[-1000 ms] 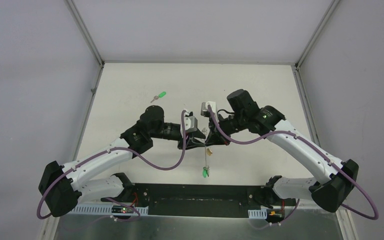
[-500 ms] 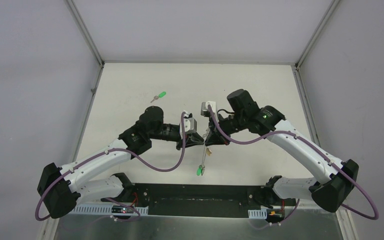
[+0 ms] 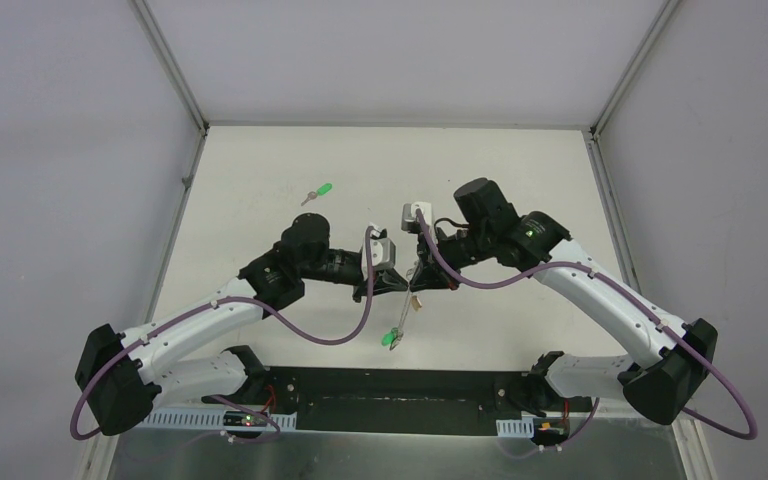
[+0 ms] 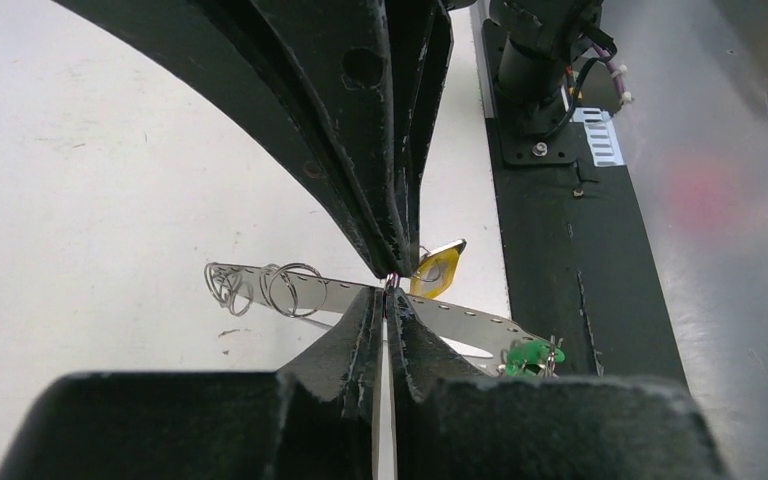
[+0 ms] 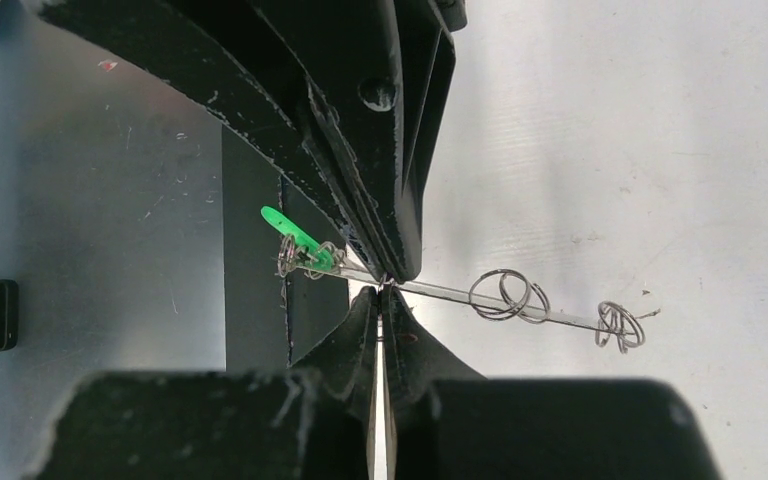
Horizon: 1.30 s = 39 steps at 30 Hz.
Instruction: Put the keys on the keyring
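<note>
The keyring (image 4: 460, 318) shows as a thin grey perforated metal strip with small split rings (image 4: 293, 290) threaded on it. It hangs tilted above the table (image 3: 403, 312). A green key (image 3: 391, 339) dangles at its lower end, and a yellow key (image 4: 438, 272) hangs beside the pinch point. My left gripper (image 4: 390, 293) and right gripper (image 5: 382, 290) meet tip to tip on the strip, both shut on it. Another green key (image 3: 318, 191) lies loose on the table, far left of the grippers.
The black base plate (image 4: 560, 230) and the metal front ledge (image 5: 90, 200) run along the near table edge under the keyring's lower end. White walls enclose the table on three sides.
My left gripper has closed onto the keyring. The strip's lower end with the green key has swung left, from hanging straight down to a tilt. The right arm has stayed put.
</note>
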Each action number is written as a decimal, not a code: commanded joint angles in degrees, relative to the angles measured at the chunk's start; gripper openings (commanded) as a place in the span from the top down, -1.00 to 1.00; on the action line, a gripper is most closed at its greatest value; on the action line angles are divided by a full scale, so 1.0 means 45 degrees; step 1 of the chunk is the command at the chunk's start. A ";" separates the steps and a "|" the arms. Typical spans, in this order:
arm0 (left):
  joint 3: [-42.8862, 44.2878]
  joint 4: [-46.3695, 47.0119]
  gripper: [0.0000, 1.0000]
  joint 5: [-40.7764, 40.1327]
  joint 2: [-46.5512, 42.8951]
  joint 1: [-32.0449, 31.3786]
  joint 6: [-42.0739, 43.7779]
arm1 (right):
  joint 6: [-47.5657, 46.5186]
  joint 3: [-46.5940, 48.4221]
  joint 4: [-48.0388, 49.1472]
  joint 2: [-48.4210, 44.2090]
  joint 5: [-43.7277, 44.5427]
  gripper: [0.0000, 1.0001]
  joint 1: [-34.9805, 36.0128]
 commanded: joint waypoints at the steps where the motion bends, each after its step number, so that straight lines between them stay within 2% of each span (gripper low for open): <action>1: 0.0312 0.0086 1.00 0.0386 0.0063 -0.0164 0.0289 | 0.0120 0.0137 0.0734 -0.0437 -0.0566 1.00 0.0083; 9: 0.0251 0.0082 1.00 -0.0093 -0.0194 -0.0171 0.0142 | 0.0231 0.0108 0.0866 -0.0454 -0.0161 0.98 0.0103; 11: 0.0148 0.0237 1.00 -0.0370 -0.0419 -0.0162 0.0052 | 0.0239 0.0121 0.0890 -0.0508 0.0108 0.74 0.0103; 12: 0.0065 0.0375 1.00 -0.0538 -0.0566 -0.0170 -0.0019 | 0.0240 0.0109 0.0922 -0.0560 0.0244 0.55 0.0103; 13: -0.0028 0.0580 1.00 -0.0771 -0.0711 -0.0171 -0.0108 | 0.0266 0.0070 0.0987 -0.0628 0.0400 0.28 0.0100; 15: -0.0274 0.1070 1.00 -0.1166 -0.1028 -0.0161 -0.0404 | 0.0334 -0.0048 0.1167 -0.0810 0.0684 0.01 0.0092; 16: -0.0425 0.1331 1.00 -0.1331 -0.1174 -0.0169 -0.0544 | 0.0364 -0.0142 0.1286 -0.0935 0.0843 -0.04 0.0101; 24: -0.1712 0.4038 1.00 -0.2258 -0.2243 -0.0171 -0.1635 | 0.1316 -0.1677 0.3788 -0.2545 0.1212 -0.05 0.0093; 26: -0.2002 0.4676 1.00 -0.2292 -0.2402 -0.0169 -0.1717 | 0.1485 -0.2116 0.4548 -0.2881 0.0969 0.07 0.0086; 27: -0.2123 0.4985 1.00 -0.2275 -0.2457 -0.0166 -0.1736 | 0.1485 -0.2280 0.4931 -0.3013 0.0969 0.07 0.0091; 28: -0.2223 0.5246 1.00 -0.2229 -0.2478 -0.0158 -0.1761 | 0.1583 -0.2406 0.5407 -0.3132 0.0634 0.21 0.0094; 30: -0.2385 0.5764 1.00 -0.2048 -0.2505 -0.0160 -0.1829 | 0.1703 -0.2580 0.5955 -0.3287 0.0442 0.25 0.0086; 39: -0.2725 0.7065 1.00 -0.1782 -0.2390 -0.0164 -0.2152 | 0.1703 -0.2606 0.6383 -0.3154 0.0442 0.25 0.0083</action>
